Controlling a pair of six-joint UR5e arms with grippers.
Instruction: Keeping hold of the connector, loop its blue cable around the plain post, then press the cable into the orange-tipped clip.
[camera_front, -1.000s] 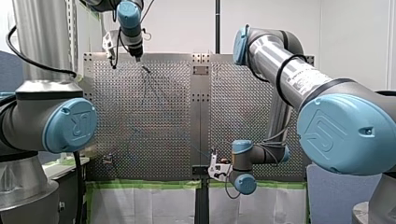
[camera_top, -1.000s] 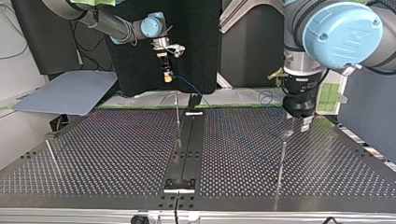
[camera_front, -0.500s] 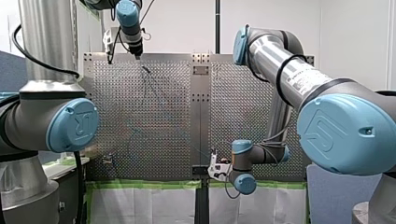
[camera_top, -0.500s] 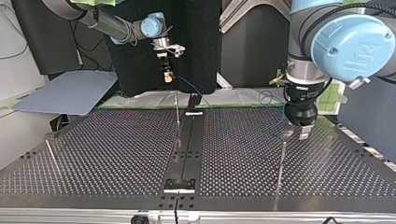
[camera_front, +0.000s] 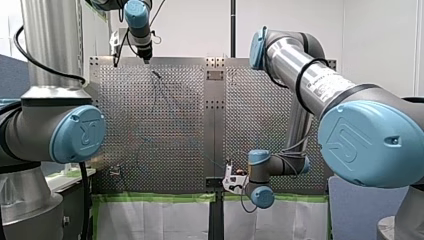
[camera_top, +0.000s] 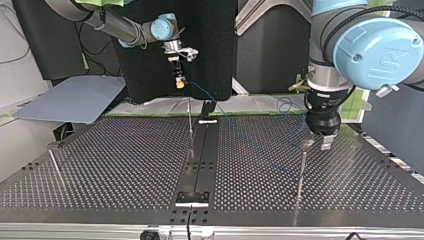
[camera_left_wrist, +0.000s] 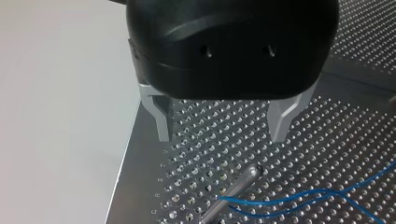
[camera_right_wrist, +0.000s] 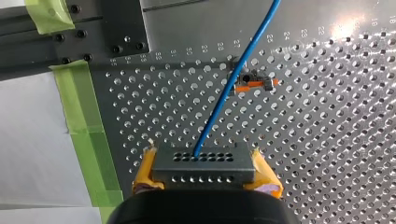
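My right gripper (camera_right_wrist: 205, 179) has its yellow pads shut on a grey multi-hole connector (camera_right_wrist: 204, 163). A blue cable (camera_right_wrist: 229, 93) leaves the connector and passes over the orange-tipped clip (camera_right_wrist: 252, 83) ahead of it. In the top view my right gripper (camera_top: 179, 80) hangs above the table's far edge, and the cable (camera_top: 205, 95) trails toward that view's right. My left gripper (camera_left_wrist: 223, 126) stands open, its metal fingers (camera_left_wrist: 163, 122) empty, just above a plain post (camera_left_wrist: 236, 186) with cable strands (camera_left_wrist: 303, 200) beside it. The top view shows my left gripper (camera_top: 322, 137) over that post (camera_top: 301, 170).
The perforated table (camera_top: 125, 170) has a dark centre rail (camera_top: 202, 150). Another bare post (camera_top: 55, 162) stands at the top view's left, and a thin upright pin (camera_top: 190, 117) below my right gripper. Green tape (camera_right_wrist: 81, 121) edges the table. A grey board (camera_top: 70, 102) lies beyond.
My left arm has shifted a little toward the top view's right and slightly toward its near edge. My right arm and the connector have not moved.
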